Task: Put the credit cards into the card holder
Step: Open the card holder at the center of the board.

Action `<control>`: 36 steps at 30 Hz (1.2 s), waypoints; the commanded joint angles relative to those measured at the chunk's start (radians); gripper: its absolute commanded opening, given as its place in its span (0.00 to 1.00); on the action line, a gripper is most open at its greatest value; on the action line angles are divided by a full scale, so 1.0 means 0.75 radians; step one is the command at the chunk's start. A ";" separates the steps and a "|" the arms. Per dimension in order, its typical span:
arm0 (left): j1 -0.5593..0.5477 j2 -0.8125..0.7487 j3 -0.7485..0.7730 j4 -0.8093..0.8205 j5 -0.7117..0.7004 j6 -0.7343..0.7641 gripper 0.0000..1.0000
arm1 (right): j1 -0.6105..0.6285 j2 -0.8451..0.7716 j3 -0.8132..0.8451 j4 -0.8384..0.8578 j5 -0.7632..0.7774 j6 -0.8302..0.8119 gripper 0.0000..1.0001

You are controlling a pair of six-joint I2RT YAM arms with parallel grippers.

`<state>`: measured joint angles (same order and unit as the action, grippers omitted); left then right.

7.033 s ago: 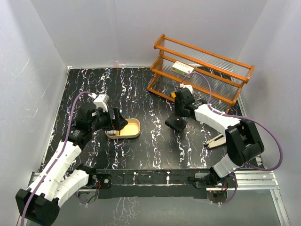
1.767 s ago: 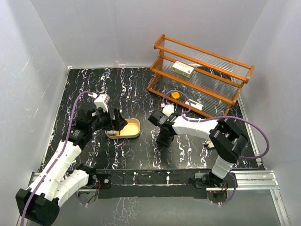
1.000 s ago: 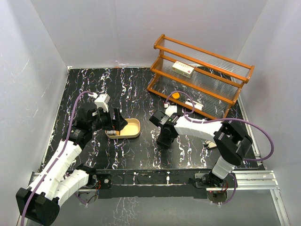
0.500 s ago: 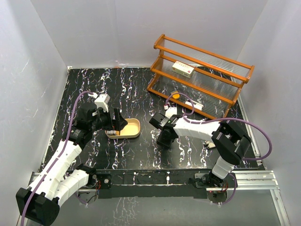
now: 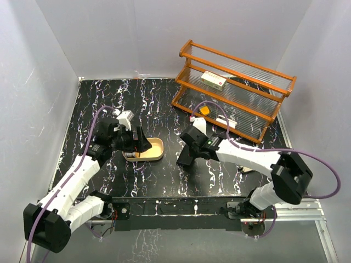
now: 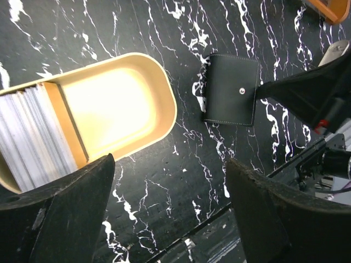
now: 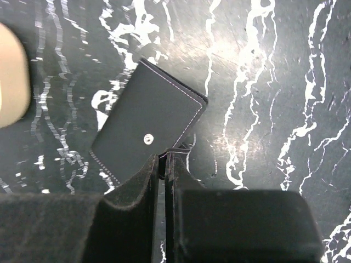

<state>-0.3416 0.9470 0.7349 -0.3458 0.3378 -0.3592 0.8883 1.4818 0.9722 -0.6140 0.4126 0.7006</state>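
The card holder point(image 7: 148, 134) is a closed black wallet with a snap, lying on the black marbled table; it also shows in the left wrist view point(image 6: 230, 90) and the top view point(image 5: 185, 158). My right gripper point(image 7: 165, 160) is shut on its near edge; it also shows in the top view point(image 5: 190, 154). The credit cards point(image 6: 33, 137) are a grey stack standing on edge in the left end of a tan oval tray point(image 6: 164, 98), seen from above too point(image 5: 131, 155). My left gripper point(image 6: 170, 164) is open and empty above the tray's right end point(image 5: 140, 146).
An orange wooden rack point(image 5: 236, 87) stands at the back right, with a white-and-red box point(image 5: 213, 80) on a shelf and an orange object point(image 5: 204, 110) at its foot. The tray point(image 5: 157, 149) sits just left of the wallet.
My right arm moved from near the rack to the table's middle, then closed on the wallet. My left gripper shifted a little right over the tray.
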 commanded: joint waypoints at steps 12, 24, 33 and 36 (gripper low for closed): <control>-0.156 0.150 0.080 0.087 0.143 -0.206 0.79 | 0.004 -0.287 -0.064 0.363 -0.190 -0.033 0.00; -0.250 0.252 0.105 0.126 0.103 -0.244 0.77 | -0.023 -0.266 -0.165 0.095 0.071 0.135 0.00; -0.352 0.376 0.138 0.190 -0.033 -0.279 0.76 | -0.094 -0.310 -0.285 0.034 0.106 0.245 0.00; -0.371 0.428 0.142 0.223 -0.036 -0.291 0.76 | -0.129 -0.320 -0.327 0.027 0.098 0.269 0.00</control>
<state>-0.6033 1.2407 0.8043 -0.2199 0.3351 -0.5602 0.8219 1.2835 0.7544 -0.5842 0.4492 0.8497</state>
